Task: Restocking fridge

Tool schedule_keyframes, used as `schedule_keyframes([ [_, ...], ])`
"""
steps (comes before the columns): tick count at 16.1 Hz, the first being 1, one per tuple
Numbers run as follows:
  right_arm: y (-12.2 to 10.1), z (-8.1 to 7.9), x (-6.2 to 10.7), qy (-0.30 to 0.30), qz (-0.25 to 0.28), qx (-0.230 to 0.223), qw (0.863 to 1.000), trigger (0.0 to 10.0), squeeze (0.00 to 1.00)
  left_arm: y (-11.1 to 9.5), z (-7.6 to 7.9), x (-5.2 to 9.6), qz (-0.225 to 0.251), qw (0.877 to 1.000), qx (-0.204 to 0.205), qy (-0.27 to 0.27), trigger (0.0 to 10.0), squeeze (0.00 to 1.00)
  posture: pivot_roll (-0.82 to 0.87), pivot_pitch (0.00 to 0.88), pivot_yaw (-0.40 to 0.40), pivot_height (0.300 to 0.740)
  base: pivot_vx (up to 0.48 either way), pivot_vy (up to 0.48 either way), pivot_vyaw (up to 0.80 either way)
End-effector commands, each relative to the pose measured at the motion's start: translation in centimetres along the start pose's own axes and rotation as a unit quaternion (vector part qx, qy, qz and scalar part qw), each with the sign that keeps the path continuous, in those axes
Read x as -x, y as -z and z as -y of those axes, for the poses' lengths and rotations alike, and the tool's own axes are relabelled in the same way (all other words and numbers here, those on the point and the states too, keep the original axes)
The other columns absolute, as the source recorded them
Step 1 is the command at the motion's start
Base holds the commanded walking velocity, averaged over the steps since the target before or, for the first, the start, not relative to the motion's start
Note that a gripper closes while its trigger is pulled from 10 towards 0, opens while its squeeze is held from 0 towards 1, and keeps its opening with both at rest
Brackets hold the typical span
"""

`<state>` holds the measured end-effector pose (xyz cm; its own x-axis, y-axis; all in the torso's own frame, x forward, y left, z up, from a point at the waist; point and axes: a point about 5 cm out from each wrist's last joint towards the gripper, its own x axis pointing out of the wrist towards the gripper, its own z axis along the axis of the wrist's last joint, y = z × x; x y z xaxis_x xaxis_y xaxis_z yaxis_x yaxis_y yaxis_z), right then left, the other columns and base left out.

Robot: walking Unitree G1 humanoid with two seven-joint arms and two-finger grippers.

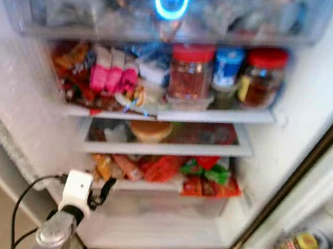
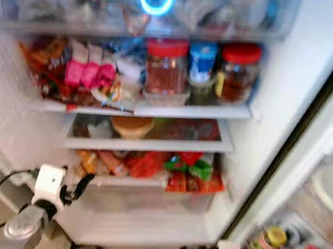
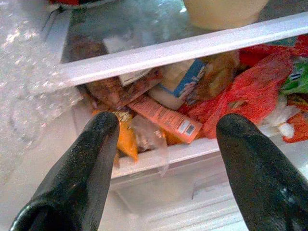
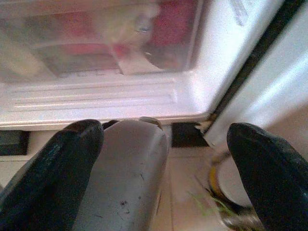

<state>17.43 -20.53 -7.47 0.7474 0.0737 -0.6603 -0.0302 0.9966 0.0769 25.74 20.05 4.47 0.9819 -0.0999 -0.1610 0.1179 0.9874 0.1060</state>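
While left hand (image 3: 166, 159) gapes, crinkly orange packet (image 3: 166, 118) w/ glass shelf (image 3: 183, 48) above.

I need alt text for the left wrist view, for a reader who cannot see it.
The left gripper, fingers open, points into an open fridge at a shelf crowded with food packets: an orange packet, a red bag. A white shelf runs above them.

Head eyes downward into open fridge (image 1: 258, 117), wrist views close
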Motion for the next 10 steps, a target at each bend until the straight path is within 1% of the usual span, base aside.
schedule_keyframes([
  [1, 1.8, -1.0, 0.4, -0.013, -0.037, -0.01, 0.999, 10.0, 0.0, 0.3, -0.7, 0.0, -0.003, 1.0, 0.01, -0.016, 10.0, 0.0, -0.08, 0.044, 0.055, 0.618, -0.251, 0.0, 0.0],
  [6, 1.8, -1.0, 0.4, -0.015, -0.038, -0.011, 0.999, 10.0, 0.0, 1.5, -1.2, 0.4, -0.023, 0.999, 0.028, -0.031, 10.0, 0.0, -0.08, 0.05, 0.056, 0.618, -0.252, 0.0, 0.0],
  [10, 1.9, -1.0, 0.4, -0.014, -0.04, -0.011, 0.999, 10.0, 0.0, 3.4, -1.7, 1.2, -0.058, 0.995, 0.057, -0.052, 10.0, 0.0, -0.08, 0.052, 0.056, 0.618, -0.258, 0.0, 0.0],
])
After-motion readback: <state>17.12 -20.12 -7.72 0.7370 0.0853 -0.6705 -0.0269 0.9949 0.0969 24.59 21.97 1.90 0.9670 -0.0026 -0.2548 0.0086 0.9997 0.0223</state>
